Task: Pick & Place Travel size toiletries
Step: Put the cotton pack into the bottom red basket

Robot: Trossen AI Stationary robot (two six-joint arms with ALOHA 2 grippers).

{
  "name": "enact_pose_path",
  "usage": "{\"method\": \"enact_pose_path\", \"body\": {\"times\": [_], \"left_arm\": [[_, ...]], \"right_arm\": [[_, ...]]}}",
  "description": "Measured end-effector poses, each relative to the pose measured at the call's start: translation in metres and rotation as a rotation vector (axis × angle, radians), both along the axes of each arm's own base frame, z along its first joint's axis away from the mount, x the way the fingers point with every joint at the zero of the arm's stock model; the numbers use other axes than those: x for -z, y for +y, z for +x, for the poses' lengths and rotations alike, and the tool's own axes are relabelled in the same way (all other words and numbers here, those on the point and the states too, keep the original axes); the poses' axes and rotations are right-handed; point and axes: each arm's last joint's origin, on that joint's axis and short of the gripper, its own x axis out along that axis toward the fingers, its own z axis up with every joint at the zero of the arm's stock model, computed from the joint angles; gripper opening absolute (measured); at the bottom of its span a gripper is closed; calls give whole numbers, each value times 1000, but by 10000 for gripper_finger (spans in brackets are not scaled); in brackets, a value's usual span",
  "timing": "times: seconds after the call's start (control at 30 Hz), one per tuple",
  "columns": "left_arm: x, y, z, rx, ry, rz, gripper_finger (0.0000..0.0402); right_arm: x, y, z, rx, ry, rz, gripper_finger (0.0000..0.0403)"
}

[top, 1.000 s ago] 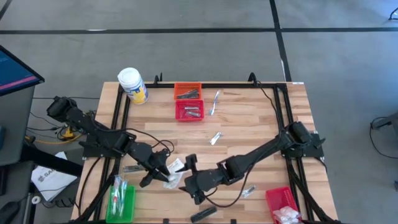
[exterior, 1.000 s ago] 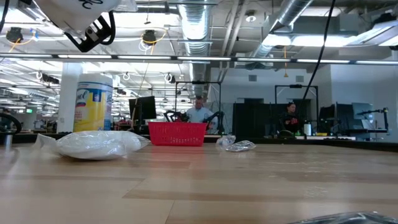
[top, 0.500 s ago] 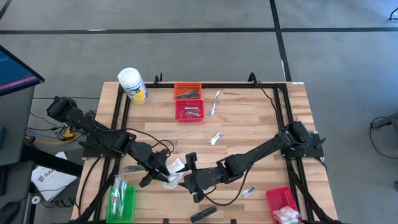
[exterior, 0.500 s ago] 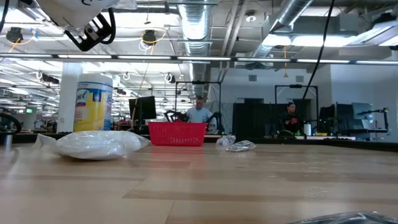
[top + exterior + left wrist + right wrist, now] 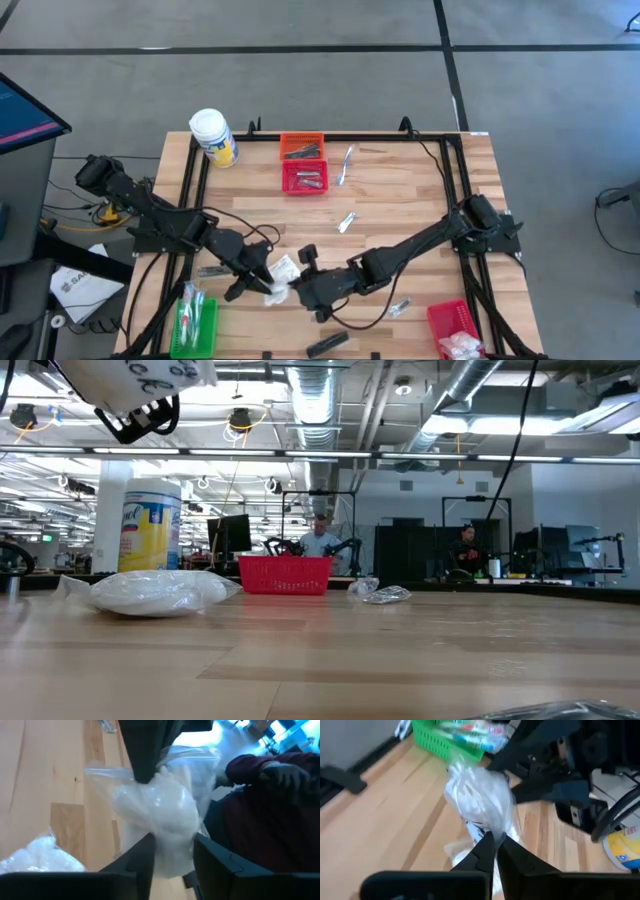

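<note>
**Two end effectors meet on one white packet near the table's six o'clock edge**

On the table, seen from above, both arms reach in toward the front middle, the left from nine o'clock and the right from three. The left end effector holds a clear bag of white packets, its fingers clamped on the bag's lower part. The right end effector, wide apart a second ago, has now snapped closed on the same bag's edge, as the right wrist view shows. This looks like a handover, or a two-handed pull on the bag. A second white packet lies just beside them. The green basket sits toward seven o'clock, a red basket toward five.
</note>
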Motion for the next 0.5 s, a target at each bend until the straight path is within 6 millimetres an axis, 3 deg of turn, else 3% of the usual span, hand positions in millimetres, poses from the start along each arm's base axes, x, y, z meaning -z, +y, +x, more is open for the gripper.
{"method": "enact_pose_path", "body": {"times": [0.27,0.4,0.5], "left_arm": [[-1,0,-1,-18,21,-34,264],[-1,0,-1,-22,25,-39,331],[-1,1,-1,-34,26,-30,359]], "right_arm": [[-5,-1,-9,28,50,22,2],[-23,-6,-31,84,128,60,2],[-38,-5,-56,150,190,53,1]]}}
